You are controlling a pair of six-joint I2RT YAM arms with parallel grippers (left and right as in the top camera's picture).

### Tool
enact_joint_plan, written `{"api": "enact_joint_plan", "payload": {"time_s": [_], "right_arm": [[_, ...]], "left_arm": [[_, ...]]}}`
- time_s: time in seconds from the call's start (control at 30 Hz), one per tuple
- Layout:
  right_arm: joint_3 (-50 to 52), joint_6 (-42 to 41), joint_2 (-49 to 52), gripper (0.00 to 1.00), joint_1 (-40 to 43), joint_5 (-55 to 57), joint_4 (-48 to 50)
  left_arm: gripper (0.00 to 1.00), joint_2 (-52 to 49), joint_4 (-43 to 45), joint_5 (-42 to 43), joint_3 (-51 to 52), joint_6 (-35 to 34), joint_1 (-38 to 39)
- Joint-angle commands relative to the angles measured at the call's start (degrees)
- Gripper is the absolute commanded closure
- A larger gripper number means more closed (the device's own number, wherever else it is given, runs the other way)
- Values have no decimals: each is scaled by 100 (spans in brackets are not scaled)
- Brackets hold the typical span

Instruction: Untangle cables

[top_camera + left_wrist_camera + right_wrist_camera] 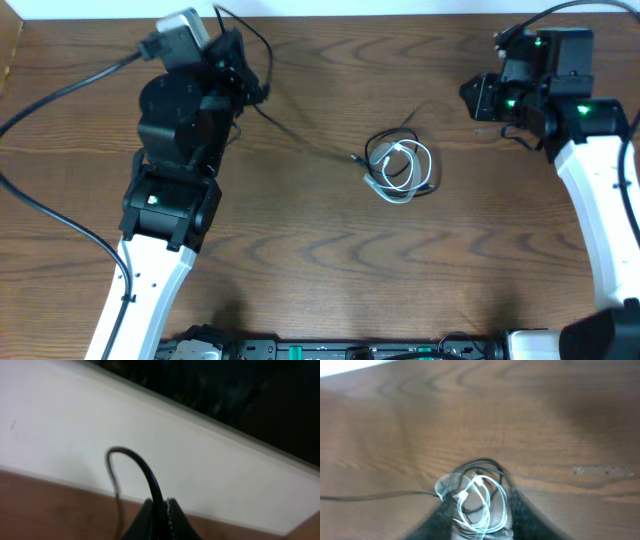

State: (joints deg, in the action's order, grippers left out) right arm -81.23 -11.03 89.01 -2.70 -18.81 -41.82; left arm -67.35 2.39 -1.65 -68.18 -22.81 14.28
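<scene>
The cables lie tangled mid-table: a white cable [408, 165] coiled in small loops and a thin black cable [385, 140] looped through it. One strand of the black cable runs taut up and left to my left gripper [255, 92]. In the left wrist view that gripper [161, 510] is shut on the black cable [145, 467], which arcs up from the fingers and drops back down. My right gripper [478, 98] hovers to the upper right of the tangle, apart from it. In the right wrist view its blurred fingers [445, 520] stand apart, open, framing the white cable [480, 495] and black cable [370, 496] beyond.
The wooden table [300, 250] ends at a white back edge [200, 460] just beyond my left gripper. A thick black arm wire [60, 80] sweeps across the left side. Dark equipment [350, 350] lines the front edge.
</scene>
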Motion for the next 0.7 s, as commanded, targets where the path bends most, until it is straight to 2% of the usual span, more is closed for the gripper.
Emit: {"api": "enact_joint_plan", "payload": {"time_s": [0.0,0.03,0.1,0.33,0.53,0.67], "right_arm": [[-39,662,157,38,-37,-516,-26],[-39,977,190,30,-61,-734,-24],[-39,1773,267,24,-155,-1333,-37],[-39,2734,529,21,-979,-1777,105],[-39,2900,734,21,-1829,-1832,964],[-39,2542,942,22,-2253,-2251,1875]], "left_arm": [[93,26,610,195,-133,157,-28],[92,26,798,275,-133,155,-28],[93,26,1193,450,-133,140,-24],[93,44,2105,551,-240,-704,-24],[92,44,2361,551,-299,-1572,-24],[93,37,2275,549,-299,-1998,-24]]}}
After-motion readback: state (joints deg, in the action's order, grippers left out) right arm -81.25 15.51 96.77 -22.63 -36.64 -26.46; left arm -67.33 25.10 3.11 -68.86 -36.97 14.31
